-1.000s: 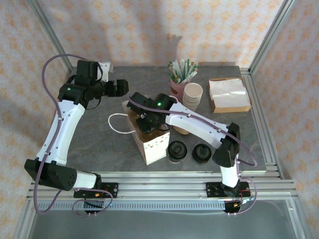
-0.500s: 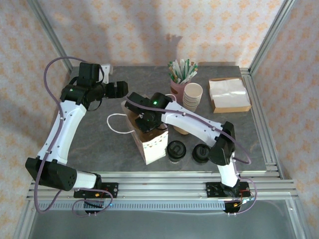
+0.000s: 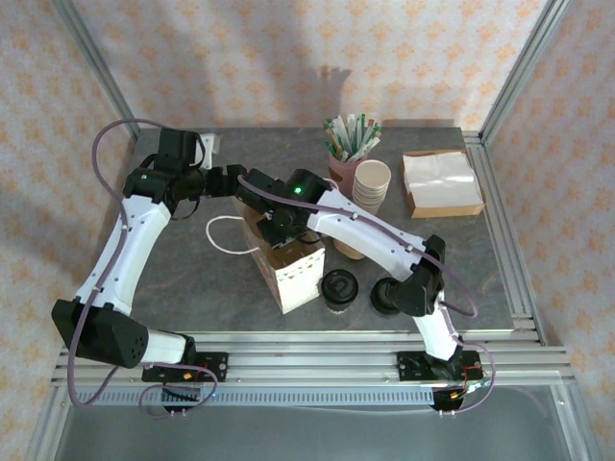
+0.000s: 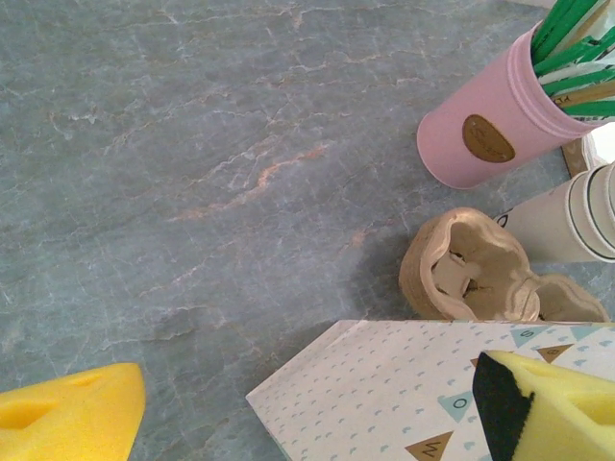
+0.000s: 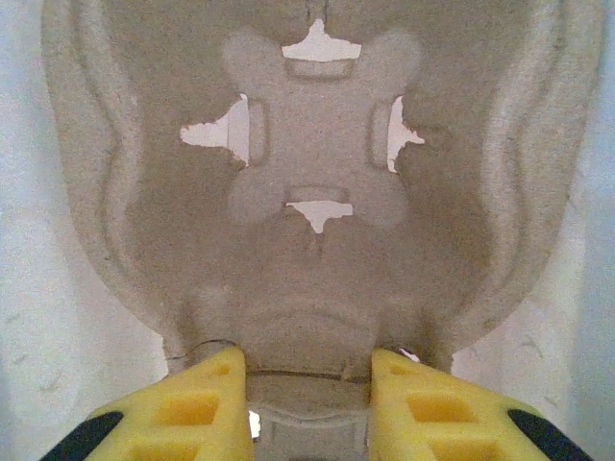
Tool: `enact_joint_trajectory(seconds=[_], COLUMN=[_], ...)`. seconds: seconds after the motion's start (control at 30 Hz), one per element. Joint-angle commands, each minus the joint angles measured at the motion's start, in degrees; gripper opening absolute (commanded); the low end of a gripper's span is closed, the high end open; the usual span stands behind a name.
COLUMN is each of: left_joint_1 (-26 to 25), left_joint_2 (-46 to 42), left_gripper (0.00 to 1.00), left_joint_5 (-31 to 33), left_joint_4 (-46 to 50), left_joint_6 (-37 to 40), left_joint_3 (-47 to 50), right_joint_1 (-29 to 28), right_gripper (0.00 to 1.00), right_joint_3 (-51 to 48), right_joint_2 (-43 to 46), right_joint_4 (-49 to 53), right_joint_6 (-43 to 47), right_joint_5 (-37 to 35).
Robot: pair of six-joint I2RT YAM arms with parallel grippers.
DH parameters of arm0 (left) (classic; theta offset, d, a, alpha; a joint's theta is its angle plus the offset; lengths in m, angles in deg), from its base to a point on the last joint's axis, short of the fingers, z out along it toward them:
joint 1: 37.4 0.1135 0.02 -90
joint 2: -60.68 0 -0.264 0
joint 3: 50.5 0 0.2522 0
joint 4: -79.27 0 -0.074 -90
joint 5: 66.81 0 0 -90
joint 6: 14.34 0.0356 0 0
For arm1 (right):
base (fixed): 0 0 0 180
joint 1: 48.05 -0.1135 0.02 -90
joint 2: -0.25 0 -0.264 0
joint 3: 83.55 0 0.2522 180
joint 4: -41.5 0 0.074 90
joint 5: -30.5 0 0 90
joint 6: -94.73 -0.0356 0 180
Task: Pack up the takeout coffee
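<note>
Right pincer (image 5: 306, 370): finger bases were cut off by the lower edge; its hold on the pulp carrier (image 5: 317, 192) could not be told.
Pink cup (image 4: 452, 144), cup stack (image 4: 567, 226): were cropped at right.
Bag (image 4: 384, 399): was cropped below.
Right-hand takeout coffee (image 3: 386, 293): was part-hidden by the right arm (image 3: 420, 286).

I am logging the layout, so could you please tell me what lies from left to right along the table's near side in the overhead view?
Patterned paper bag → first black-lidded takeout coffee → second black-lidded takeout coffee.
</note>
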Motion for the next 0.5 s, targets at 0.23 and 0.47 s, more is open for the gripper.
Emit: enact_joint_trajectory(seconds=[0.23, 0.47], left_joint_1=[-0.1, 0.0], left_joint_2=[-2.0, -2.0], left_gripper=[0.89, 0.89], left_joint_5=[1.5, 1.2], left_joint_4=[-1.4, -1.6], left_joint_6=[-1.6, -1.8], left_joint_3=[2.1, 2.5], right_joint_1=[-1.1, -1.2], right_gripper=[0.27, 0.27], right_joint_3=[3.9, 4.3], right_joint_2=[-2.4, -3.6], right_joint_4=[4.6, 4.7], right_joint_6=[-1.1, -1.4], right_joint_5=[-1.6, -1.0])
